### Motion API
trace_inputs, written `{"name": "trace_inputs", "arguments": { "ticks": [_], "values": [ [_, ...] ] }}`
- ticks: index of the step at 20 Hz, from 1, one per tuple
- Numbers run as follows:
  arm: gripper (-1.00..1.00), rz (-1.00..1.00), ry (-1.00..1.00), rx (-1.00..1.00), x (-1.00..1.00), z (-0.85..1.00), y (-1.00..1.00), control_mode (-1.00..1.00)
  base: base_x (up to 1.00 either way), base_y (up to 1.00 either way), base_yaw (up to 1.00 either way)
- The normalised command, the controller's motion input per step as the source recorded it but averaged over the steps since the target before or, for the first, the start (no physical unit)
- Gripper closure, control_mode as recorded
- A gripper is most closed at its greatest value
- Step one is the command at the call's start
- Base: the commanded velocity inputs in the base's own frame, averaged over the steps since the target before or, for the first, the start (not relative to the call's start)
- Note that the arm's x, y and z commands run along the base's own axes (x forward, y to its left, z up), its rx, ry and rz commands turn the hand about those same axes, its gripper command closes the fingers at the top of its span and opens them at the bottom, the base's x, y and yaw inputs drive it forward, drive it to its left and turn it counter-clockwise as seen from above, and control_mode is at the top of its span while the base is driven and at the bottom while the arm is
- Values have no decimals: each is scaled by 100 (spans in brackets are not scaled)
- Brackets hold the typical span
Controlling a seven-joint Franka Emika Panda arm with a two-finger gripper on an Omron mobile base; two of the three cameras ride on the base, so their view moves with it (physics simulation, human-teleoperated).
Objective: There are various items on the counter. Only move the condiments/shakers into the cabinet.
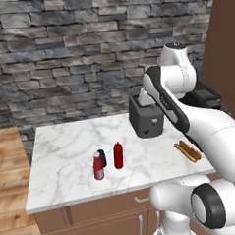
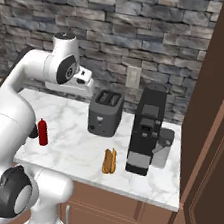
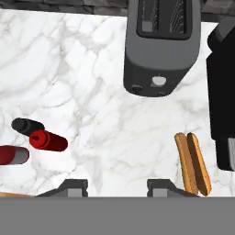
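A: Left base view, itemising. What is standing on the desk [image 1: 62, 147]?

B: Three condiments are clustering near its front edge: the plain red squeeze bottle [image 1: 118, 155], the labelled red bottle [image 1: 98, 166], and the black shaker [image 1: 102, 158] tucking in just behind that one. The toaster [image 1: 145, 118] is sitting further back, the hot dog [image 1: 187, 151] is lying off to the right. The arm is rising over all of it.

A: Right base view?

B: This one is adding the coffee machine [image 2: 147, 130] and the tall brown cabinet [image 2: 216, 123] at the right edge, well apart from the condiments. The squeeze bottle is peeking out beside the arm; the other two are hiding behind it.

A: Hand view, and the tool?

B: The tool [image 3: 117, 189] is hanging above bare marble between the condiments and the hot dog, holding nothing. Its fingertips [image 3: 73, 187] are standing apart, but whether that counts as wide or narrow I cannot tell.

A: Step in hand?

B: By my reading, none is moved yet; the approach to a first condiment is beginning. The next move is calling for a swing toward the squeeze bottle, then a descent around it.
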Motion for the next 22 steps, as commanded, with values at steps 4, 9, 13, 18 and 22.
{"name": "trace_inputs", "arguments": {
  "ticks": [4,9,13,18,22],
  "values": [
    [-100,1,3,0,0,-9,26,-100,0,0,0],
    [-100,9,5,0,-22,-43,41,-100,0,0,0],
    [-100,11,5,1,-23,-57,12,-100,0,0,0],
    [-100,11,3,11,-2,-60,-4,-100,0,0,0],
    [-100,12,0,0,0,-51,-49,-100,0,0,0]
  ]
}}
